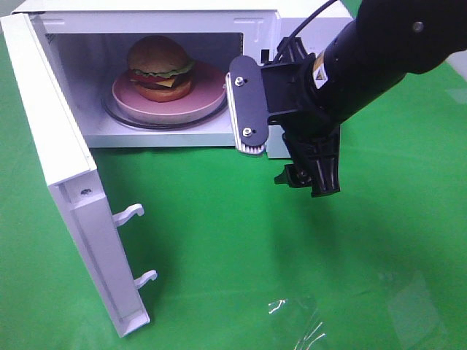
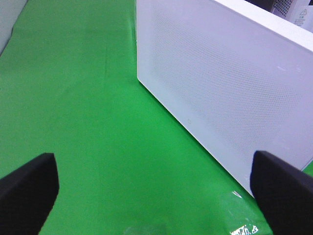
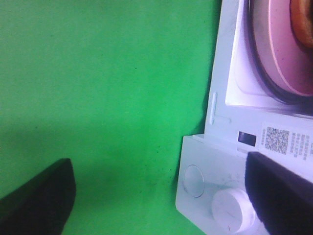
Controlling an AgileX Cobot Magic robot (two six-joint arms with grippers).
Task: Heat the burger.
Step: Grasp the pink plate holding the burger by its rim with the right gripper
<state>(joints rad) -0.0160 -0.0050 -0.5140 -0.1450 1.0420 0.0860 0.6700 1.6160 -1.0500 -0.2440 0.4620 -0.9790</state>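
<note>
The burger (image 1: 160,62) sits on a pink plate (image 1: 204,91) on the glass turntable inside the open white microwave (image 1: 146,14). Just outside the cavity's right side, in front of the control panel, my right gripper (image 1: 281,146) is open with nothing between its fingers. The right wrist view shows the right gripper (image 3: 161,196) spread wide over the green cloth, with the plate (image 3: 279,54) and an edge of the burger (image 3: 303,19) beyond it. My left gripper (image 2: 156,196) is open and empty, facing the outer face of the door (image 2: 225,83). The left arm is out of the high view.
The microwave door (image 1: 66,160) is swung fully open to the left, its two latch hooks (image 1: 130,213) sticking out. A white knob (image 3: 234,208) and a round button (image 3: 193,180) sit on the control panel. Green cloth (image 1: 233,240) covers the table.
</note>
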